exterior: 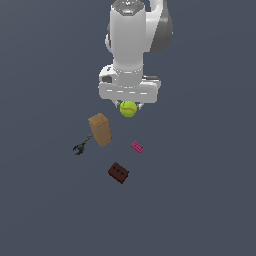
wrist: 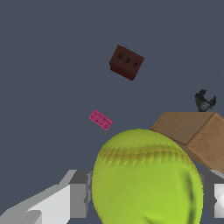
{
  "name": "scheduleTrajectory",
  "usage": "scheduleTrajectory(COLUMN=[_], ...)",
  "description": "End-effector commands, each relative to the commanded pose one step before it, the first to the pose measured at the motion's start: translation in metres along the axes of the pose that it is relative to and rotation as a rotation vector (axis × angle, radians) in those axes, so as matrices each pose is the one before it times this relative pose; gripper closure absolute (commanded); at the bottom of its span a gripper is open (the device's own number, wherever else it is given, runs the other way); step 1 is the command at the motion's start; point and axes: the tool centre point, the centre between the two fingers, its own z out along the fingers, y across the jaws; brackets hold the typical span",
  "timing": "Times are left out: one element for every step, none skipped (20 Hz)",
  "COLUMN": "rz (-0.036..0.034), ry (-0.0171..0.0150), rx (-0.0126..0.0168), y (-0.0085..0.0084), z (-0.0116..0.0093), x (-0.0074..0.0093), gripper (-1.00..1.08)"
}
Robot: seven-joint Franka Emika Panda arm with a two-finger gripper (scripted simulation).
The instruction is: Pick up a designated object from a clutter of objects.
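The designated object, a yellow-green tennis ball [exterior: 128,108], sits between my gripper's [exterior: 129,105] fingers just under the white hand. In the wrist view the ball [wrist: 146,175] fills the space between the grey fingers [wrist: 78,194], and the gripper [wrist: 146,194] is shut on it. The other pieces of the clutter lie below on the dark floor: a tan box [exterior: 100,129] [wrist: 192,133], a small pink brick [exterior: 137,146] [wrist: 101,119], a dark red-brown brick with holes [exterior: 118,173] [wrist: 126,62] and a black clamp-like tool [exterior: 81,146] [wrist: 204,101].
The tan box stands closest to the held ball, toward the exterior view's left. The clamp lies against the box's far-left side. The floor is a uniform dark grey-blue with no edges in view.
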Motion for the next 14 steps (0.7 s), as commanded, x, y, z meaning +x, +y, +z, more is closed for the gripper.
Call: scheduleTrajectory(rz=[-0.00001, 0.0, 0.00036, 0.0, 0.00031, 0.0, 0.00024, 0.0, 0.0, 0.00015, 0.0, 0.0, 0.0, 0.00001], ry=[0.00065, 0.0, 0.00005, 0.0, 0.00006, 0.0, 0.00007, 0.0, 0.0, 0.00009, 0.0, 0.0, 0.0, 0.00012], rx=[-0.00014, 0.0, -0.00059, 0.0, -0.00062, 0.0, -0.00064, 0.0, 0.0, -0.00067, 0.0, 0.0, 0.0, -0.00068], y=[0.0108, 0.00427, 0.00429, 0.00427, 0.00403, 0.00388, 0.00358, 0.00347, 0.00326, 0.00288, 0.00282, 0.0026, 0.00238, 0.0019], z=[-0.02413, -0.00938, -0.00943, -0.00936, -0.00894, -0.0085, -0.00806, -0.00759, -0.00714, -0.0067, -0.0062, -0.00572, -0.00525, -0.00481], x=[0.00508, 0.00223, 0.00229, 0.00232, 0.00226, 0.0022, 0.00211, 0.00204, 0.00196, 0.00187, 0.00182, 0.00173, 0.00162, 0.00145], gripper=[1.08, 1.08, 1.08, 1.08, 1.08, 1.08, 1.08, 1.08, 1.08, 1.08, 1.08, 1.08, 1.08, 1.08])
